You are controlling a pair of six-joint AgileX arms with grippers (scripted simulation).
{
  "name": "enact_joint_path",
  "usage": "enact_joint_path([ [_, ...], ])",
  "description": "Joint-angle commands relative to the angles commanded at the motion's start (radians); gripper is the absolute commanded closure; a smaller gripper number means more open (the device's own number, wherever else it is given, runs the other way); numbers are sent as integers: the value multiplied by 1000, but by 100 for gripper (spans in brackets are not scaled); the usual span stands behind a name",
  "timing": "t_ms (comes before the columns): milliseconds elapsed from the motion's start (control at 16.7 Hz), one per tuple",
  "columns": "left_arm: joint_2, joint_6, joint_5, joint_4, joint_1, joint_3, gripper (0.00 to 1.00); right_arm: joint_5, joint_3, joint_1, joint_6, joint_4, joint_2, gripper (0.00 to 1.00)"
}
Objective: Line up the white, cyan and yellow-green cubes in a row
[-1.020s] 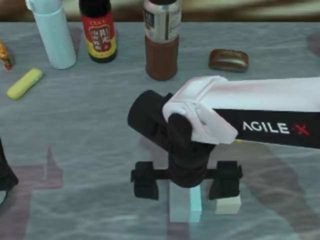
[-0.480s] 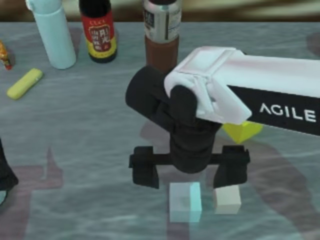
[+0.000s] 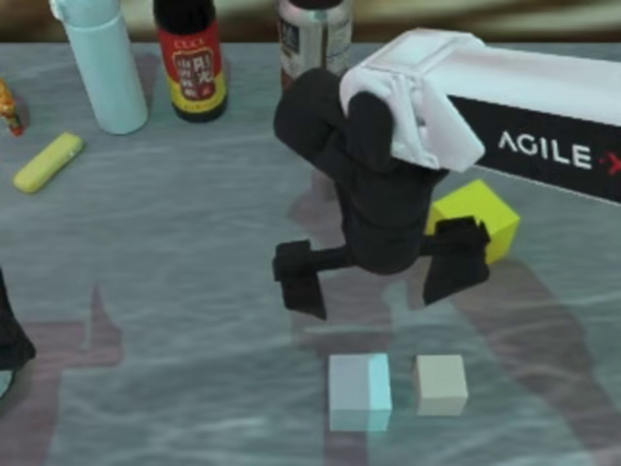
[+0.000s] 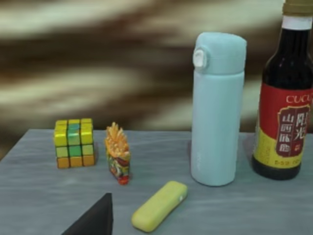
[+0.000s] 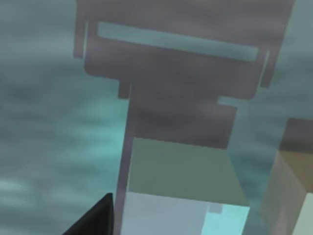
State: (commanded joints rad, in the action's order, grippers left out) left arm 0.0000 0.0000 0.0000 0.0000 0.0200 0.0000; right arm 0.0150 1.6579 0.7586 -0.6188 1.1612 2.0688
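Grey tabletop point(image 3: 175, 291), right gripper point(image 3: 380, 277) above it, jaws spread wide and empty, one cyan cube point(image 3: 359, 391), one white cube point(image 3: 441, 384), one yellow-green cube point(image 3: 479, 216), left arm parked at left edge.

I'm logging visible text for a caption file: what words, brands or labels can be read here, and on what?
"AGILE" followed by a partly cut-off red X: on the black side of the right arm, top view.
"CUCU": on the red label of the dark sauce bottle, left wrist view; Chinese characters sit below it, too blurred to quote.
Label on the brown bottle: too blurred to read.
The three cubes carry no text.
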Motion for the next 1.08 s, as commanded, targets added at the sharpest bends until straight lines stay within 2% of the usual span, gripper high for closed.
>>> enact_joint_path([
  [420, 0, 0, 0, 0, 0, 0, 0, -12, 210, -249, 552, 90, 155, 0],
  [600, 0, 0, 0, 0, 0, 0, 0, -12, 281, -337, 723, 109, 193, 0],
  [780, 0, 0, 0, 0, 0, 0, 0, -11, 320, -384, 800, 114, 206, 0],
  [1080, 0, 0, 0, 0, 0, 0, 0, -10, 319, -383, 803, 113, 202, 0],
])
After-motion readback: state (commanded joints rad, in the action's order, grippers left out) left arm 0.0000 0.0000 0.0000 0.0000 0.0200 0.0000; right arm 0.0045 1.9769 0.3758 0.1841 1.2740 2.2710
